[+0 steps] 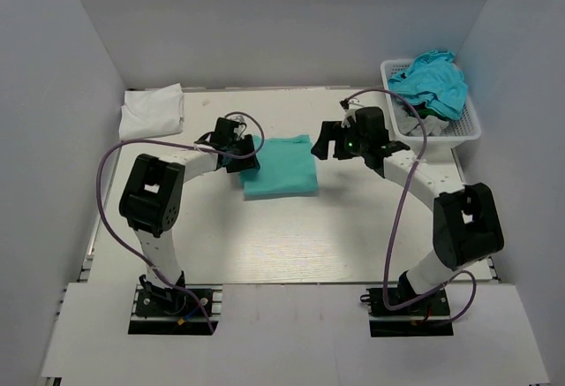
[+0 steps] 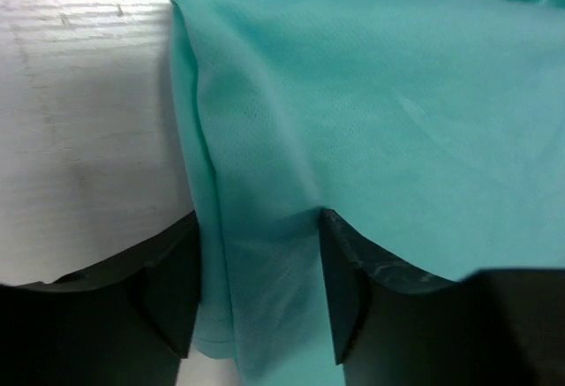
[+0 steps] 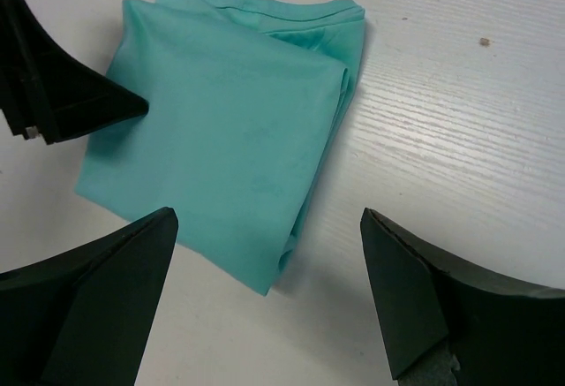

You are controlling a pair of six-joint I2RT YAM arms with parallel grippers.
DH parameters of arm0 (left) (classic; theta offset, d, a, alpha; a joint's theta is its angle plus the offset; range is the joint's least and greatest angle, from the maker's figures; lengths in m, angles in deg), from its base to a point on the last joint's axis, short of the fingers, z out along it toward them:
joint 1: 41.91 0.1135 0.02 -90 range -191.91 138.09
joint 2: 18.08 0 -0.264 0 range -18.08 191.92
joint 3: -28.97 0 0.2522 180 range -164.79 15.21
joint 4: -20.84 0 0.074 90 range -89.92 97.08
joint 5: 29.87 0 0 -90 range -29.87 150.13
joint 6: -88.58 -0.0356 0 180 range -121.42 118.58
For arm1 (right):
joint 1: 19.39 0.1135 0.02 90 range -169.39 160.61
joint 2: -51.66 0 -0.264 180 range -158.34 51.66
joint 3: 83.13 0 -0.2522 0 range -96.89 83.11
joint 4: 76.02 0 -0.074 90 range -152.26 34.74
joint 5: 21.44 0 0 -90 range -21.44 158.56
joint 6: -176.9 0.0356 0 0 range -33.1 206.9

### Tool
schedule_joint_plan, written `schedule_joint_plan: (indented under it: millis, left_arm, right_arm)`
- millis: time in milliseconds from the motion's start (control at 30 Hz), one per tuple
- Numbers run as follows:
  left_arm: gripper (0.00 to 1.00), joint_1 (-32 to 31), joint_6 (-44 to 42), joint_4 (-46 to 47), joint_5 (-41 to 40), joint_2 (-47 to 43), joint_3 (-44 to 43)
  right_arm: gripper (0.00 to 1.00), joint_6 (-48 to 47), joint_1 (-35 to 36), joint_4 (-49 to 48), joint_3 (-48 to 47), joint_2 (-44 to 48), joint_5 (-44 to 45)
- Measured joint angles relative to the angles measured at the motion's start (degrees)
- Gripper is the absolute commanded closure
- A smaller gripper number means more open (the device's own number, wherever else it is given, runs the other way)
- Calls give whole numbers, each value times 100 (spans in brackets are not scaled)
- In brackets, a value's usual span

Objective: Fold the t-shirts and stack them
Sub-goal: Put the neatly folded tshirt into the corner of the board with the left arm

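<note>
Now I see folded mint shirt (image 1: 280, 167); left gripper (image 1: 245, 155) jaws apart astride its edge; right gripper (image 3: 267, 216) jaws spread wide.

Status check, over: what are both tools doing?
Left tool open, straddling edge of green shirt. Right tool open, empty. Shirt folded flat on table. Basket far right, not in the way.

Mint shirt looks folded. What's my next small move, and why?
Probably close the left gripper on the mint t-shirt: its jaws stand apart with the folded edge loose between them, and the right gripper is open and clear of it.
</note>
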Motion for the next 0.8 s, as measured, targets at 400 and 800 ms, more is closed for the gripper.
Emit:
schedule_joint_plan:
  millis: [400,800]
  left_arm:
    - [100,-459,-122,-568,-1019,372,-603]
    - [100,-343,-1840,-1152,-1836,280,-1360]
  right_arm:
    - [10,42,-2,-129,975,1161,494]
    - [10,33,-4,-258,1484,1919,1633]
